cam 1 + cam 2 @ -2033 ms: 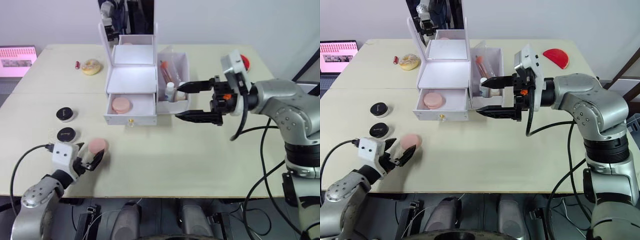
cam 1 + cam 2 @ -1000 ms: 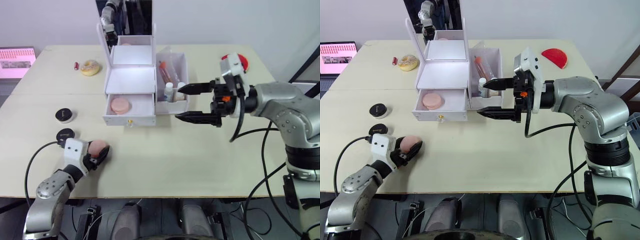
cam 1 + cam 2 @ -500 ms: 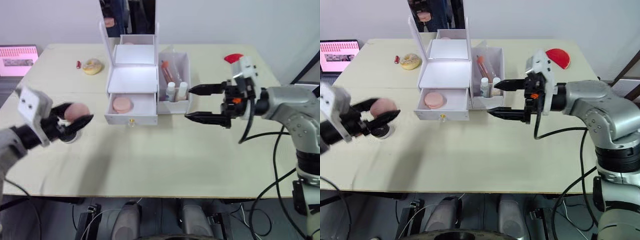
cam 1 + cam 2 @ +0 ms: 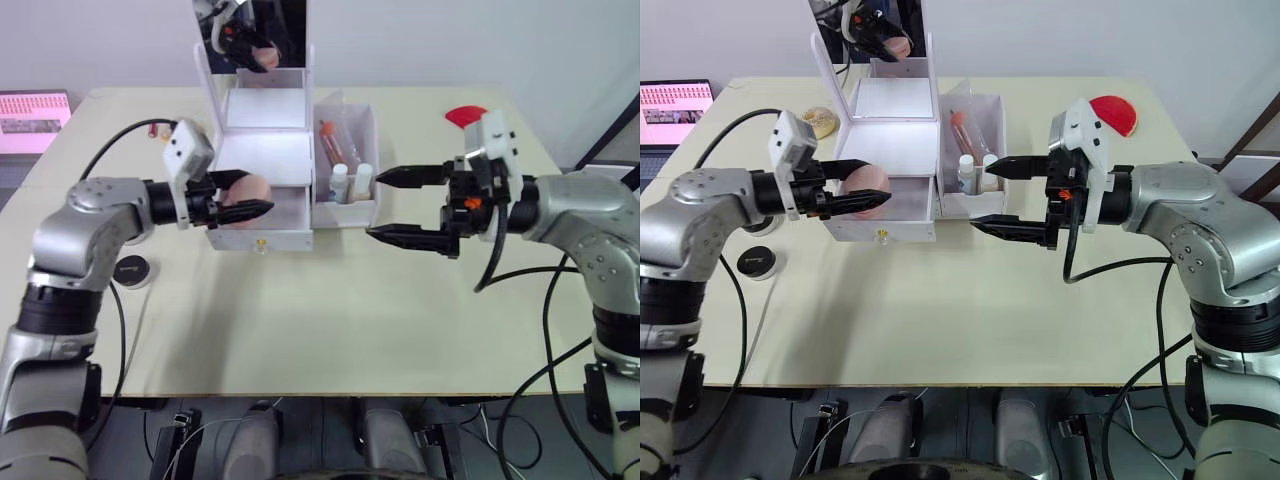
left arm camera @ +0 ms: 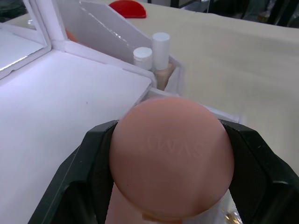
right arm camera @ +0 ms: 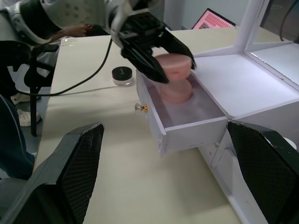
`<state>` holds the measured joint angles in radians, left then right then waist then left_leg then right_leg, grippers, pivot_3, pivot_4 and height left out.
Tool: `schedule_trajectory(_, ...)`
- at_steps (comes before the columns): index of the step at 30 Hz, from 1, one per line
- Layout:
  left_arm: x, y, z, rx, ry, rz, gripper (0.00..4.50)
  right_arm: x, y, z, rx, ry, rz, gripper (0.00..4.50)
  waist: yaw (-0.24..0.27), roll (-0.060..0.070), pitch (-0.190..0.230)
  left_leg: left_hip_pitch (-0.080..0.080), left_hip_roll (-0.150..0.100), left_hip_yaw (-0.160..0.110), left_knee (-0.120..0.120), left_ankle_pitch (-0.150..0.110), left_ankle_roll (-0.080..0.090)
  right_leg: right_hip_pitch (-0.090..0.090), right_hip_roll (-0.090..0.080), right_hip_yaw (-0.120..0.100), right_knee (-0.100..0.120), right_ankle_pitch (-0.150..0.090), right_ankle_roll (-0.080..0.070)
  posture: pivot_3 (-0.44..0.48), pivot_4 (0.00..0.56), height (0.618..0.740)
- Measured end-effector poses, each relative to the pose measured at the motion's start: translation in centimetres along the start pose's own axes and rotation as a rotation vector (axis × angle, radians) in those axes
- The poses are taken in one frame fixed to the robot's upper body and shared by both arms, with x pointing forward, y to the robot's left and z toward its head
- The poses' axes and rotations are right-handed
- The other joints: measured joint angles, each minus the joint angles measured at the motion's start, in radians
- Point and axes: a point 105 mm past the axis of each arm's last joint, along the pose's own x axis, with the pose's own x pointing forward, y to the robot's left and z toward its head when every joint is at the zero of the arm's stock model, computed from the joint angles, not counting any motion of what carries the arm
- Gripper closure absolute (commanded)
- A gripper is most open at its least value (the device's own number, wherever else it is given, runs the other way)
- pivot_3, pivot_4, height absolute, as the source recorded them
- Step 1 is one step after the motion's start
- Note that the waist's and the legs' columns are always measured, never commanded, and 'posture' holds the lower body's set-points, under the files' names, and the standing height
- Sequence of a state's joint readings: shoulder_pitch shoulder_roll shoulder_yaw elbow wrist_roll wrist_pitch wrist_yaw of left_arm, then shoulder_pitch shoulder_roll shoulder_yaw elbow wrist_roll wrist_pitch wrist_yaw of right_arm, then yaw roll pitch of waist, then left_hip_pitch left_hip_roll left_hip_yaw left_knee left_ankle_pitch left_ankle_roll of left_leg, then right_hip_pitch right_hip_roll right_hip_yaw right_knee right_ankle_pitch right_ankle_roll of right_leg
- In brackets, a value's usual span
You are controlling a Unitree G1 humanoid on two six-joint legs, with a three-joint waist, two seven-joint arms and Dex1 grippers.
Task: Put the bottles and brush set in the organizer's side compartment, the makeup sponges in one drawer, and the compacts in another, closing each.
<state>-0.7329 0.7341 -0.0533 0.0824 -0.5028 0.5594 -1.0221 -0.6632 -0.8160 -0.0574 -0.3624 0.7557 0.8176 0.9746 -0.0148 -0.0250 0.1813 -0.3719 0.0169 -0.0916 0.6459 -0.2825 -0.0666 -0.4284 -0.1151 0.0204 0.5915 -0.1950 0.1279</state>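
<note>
Desk [image 4: 330,320] carries the white organizer [image 4: 262,160], its bottom drawer [image 6: 187,119] pulled open with 1 sponge [image 6: 180,91] inside. My left tool [image 4: 240,203] grips a 2nd sponge [image 5: 172,156] just above that drawer; my right tool [image 4: 395,207] hangs wide, empty, beside the side compartment [image 4: 348,150] holding 2 bottles [image 4: 352,182]. Sponge step underway: next I should lower, release, then push the drawer shut.

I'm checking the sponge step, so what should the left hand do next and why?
Probably lower a little and let go. The left hand holds a pink sponge just above the open drawer, where another sponge already lies, so releasing it there should put the two together.
</note>
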Motion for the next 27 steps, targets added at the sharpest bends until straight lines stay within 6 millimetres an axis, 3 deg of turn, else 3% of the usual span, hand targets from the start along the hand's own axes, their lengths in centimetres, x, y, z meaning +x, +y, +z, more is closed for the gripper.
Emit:
schedule_trajectory(6, 2.1, -0.6, -0.8, -0.011, 0.015, -0.075, 1.81, 0.1, 0.3, 0.0, 0.005, 0.004, -0.01, 0.0, -0.002, 0.0, 0.0, 0.0, 0.0, 0.0, 0.0, 0.0, 0.0, 0.0, 0.0, 0.0, 0.0, 0.001, 0.003, 0.0, 0.15, 0.739)
schedule_trajectory(19, 2.5, -0.7, -1.0, 0.009, 0.043, -0.118, 1.81, 0.2, 0.1, -0.2, 0.013, 0.002, -0.037, 0.0, 0.0, 0.0, 0.0, 0.0, 0.0, 0.0, 0.0, 0.0, 0.0, 0.0, 0.0, 0.0, 0.001, 0.002, 0.003, 0.0, 0.15, 0.739)
schedule_trajectory(21, 2.5, -0.7, -1.1, 0.01, 0.049, -0.117, 0.77, 0.2, 0.1, -0.2, 0.014, -0.001, -0.039, 0.0, -0.001, 0.0, 0.0, 0.0, 0.0, 0.0, 0.0, 0.0, 0.0, 0.0, 0.0, 0.0, 0.001, 0.002, 0.003, 0.0, 0.15, 0.739)
schedule_trajectory(23, 2.6, -0.7, -1.1, 0.012, 0.048, -0.117, 0.03, 0.3, 0.1, -0.2, 0.014, -0.002, -0.04, 0.0, 0.0, 0.0, 0.0, 0.0, 0.0, 0.0, 0.0, 0.0, 0.0, 0.0, 0.0, 0.0, 0.001, 0.002, 0.003, 0.0, 0.15, 0.739)
schedule_trajectory(27, 2.8, -0.7, -0.6, 0.022, 0.037, -0.121, 0.03, 0.3, 0.1, -0.1, 0.013, -0.002, -0.04, 0.0, 0.0, 0.0, 0.0, 0.0, 0.0, 0.0, 0.0, 0.0, 0.0, 0.0, 0.0, 0.0, 0.001, 0.002, 0.003, 0.0, 0.15, 0.739)
